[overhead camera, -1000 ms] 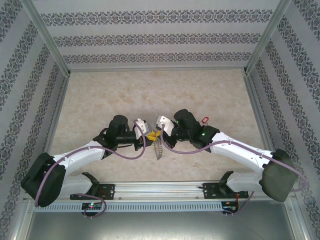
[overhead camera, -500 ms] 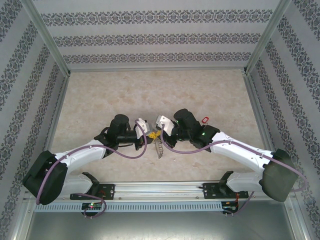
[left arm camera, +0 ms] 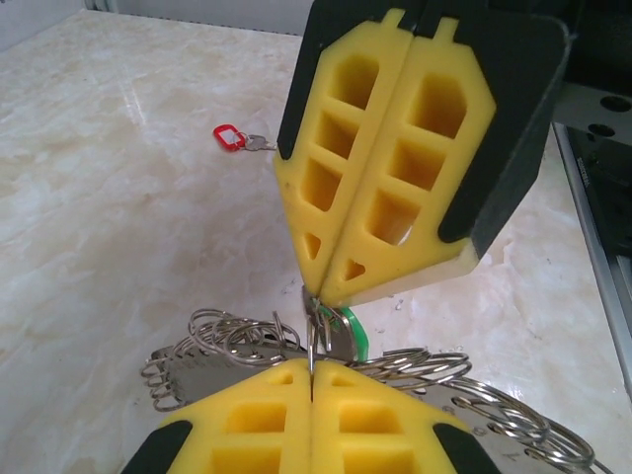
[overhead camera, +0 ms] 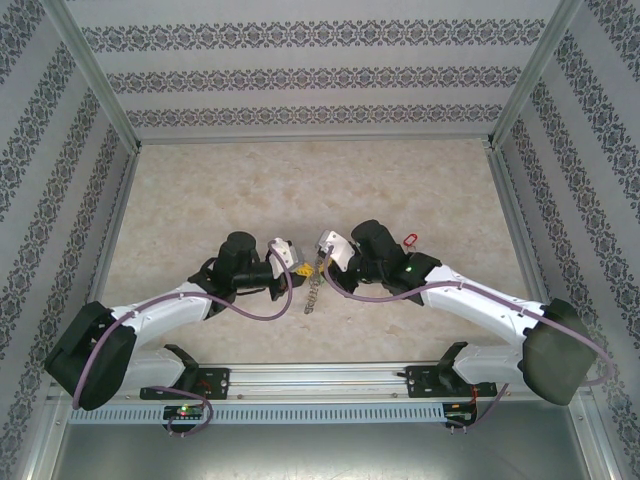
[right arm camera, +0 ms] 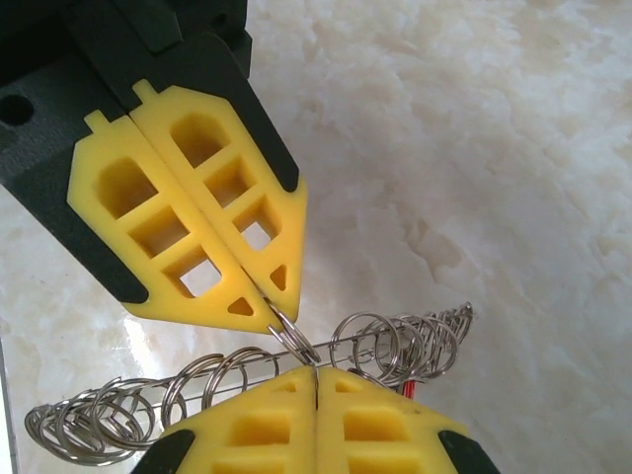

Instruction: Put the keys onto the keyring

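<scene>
The keyring [right arm camera: 395, 341], a flat metal plate fringed with small silver rings, hangs between the two grippers and shows as a dangling chain [overhead camera: 314, 293] from above. My left gripper [left arm camera: 311, 380] is shut on a small split ring [right arm camera: 291, 331] of that plate. My right gripper [right arm camera: 316, 373] is shut on the same spot from the other side, tip to tip. A green-headed key [left arm camera: 357, 331] hangs just under the right gripper's fingertips [left arm camera: 326, 281]. The red-headed key [left arm camera: 229, 137] lies loose on the table [overhead camera: 200, 200], also seen behind the right arm [overhead camera: 407, 238].
Patterned walls and a metal frame [overhead camera: 100, 80] close the marble table in on three sides. The arms' mounting rail [overhead camera: 320, 385] runs along the near edge. Open tabletop lies beyond and to the left of the grippers.
The left gripper's jaws have closed on the small ring. The keyring has turned more edge-on and now slants down to the left. Both arms have barely moved.
</scene>
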You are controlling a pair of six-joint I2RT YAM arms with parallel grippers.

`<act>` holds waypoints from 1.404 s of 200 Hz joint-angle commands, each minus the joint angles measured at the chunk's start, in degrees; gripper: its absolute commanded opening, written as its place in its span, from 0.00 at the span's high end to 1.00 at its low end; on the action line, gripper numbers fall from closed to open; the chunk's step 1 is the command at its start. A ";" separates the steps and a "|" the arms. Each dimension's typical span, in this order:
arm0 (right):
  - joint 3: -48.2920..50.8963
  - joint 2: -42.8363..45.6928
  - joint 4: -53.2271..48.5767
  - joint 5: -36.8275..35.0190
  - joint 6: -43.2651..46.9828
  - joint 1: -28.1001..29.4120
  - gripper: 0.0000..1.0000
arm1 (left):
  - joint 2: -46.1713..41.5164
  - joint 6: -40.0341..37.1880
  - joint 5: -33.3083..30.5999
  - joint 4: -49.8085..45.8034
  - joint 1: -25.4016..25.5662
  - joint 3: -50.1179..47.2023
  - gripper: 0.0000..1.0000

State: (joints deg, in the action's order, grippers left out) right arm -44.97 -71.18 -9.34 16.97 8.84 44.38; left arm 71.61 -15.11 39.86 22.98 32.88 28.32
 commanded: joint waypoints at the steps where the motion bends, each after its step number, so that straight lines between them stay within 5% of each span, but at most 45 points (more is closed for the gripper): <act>1: -0.22 -0.97 1.22 -1.54 -1.55 -0.85 1.00 | -0.54 2.54 -0.16 5.81 -0.13 -2.07 1.00; 52: -3.29 -0.29 1.83 1.99 -0.11 0.39 1.00 | -0.05 1.48 -1.10 3.41 -0.17 -2.79 1.00; 158: -4.95 0.60 0.35 3.28 1.88 1.94 1.00 | -1.20 -0.57 0.50 -2.32 -0.19 0.95 0.76; 281: -5.39 0.18 0.43 3.35 2.05 2.21 1.00 | -0.39 -0.77 2.74 -5.13 -0.08 3.91 0.72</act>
State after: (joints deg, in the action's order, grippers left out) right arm -47.99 -71.77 -9.69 18.90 10.28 45.78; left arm 70.06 -14.74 40.40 20.01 32.88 29.39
